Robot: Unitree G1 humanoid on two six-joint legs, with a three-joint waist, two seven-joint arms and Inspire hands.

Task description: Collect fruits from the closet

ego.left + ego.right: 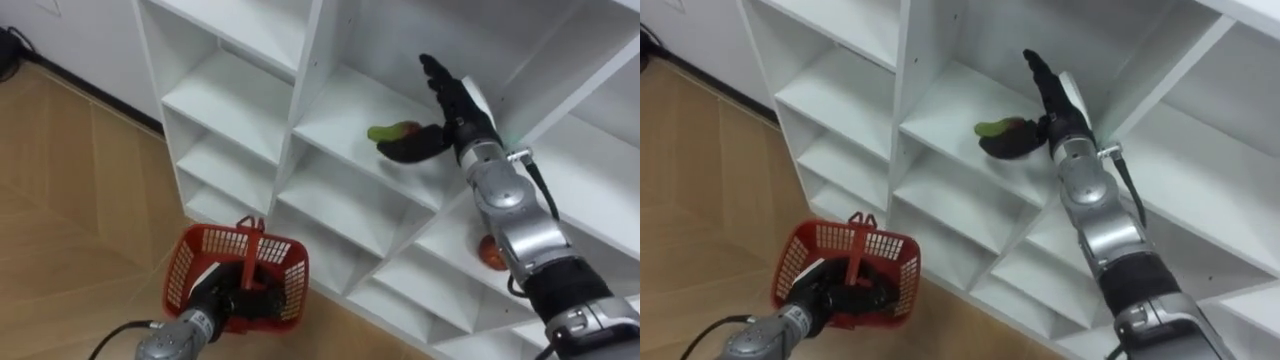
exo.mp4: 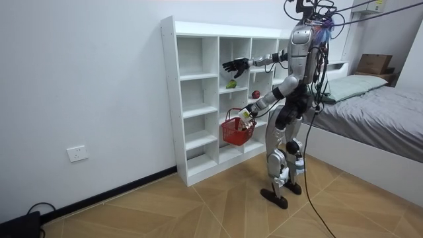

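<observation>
Robot: stands on the wood floor facing the white closet (image 1: pixel 250 120), with a bed (image 2: pixel 370 99) behind it.
Right hand (image 1: pixel 455 105): reached into a middle compartment. The fingers (image 1: pixel 440 80) are straight and apart, pointing roughly level into the closet, and the thumb is stretched out along the green fruit. I cannot tell if it touches.
Green fruit (image 1: pixel 392 131): lies on that compartment's shelf, just beside the thumb.
Red fruit (image 1: pixel 492 252): on a lower shelf further right, partly behind the right forearm.
Left hand (image 1: pixel 243 300): low before the closet, fingers curled round the handle of the red basket (image 1: pixel 200 255).
Red basket: held upright, well apart from both fruits.
</observation>
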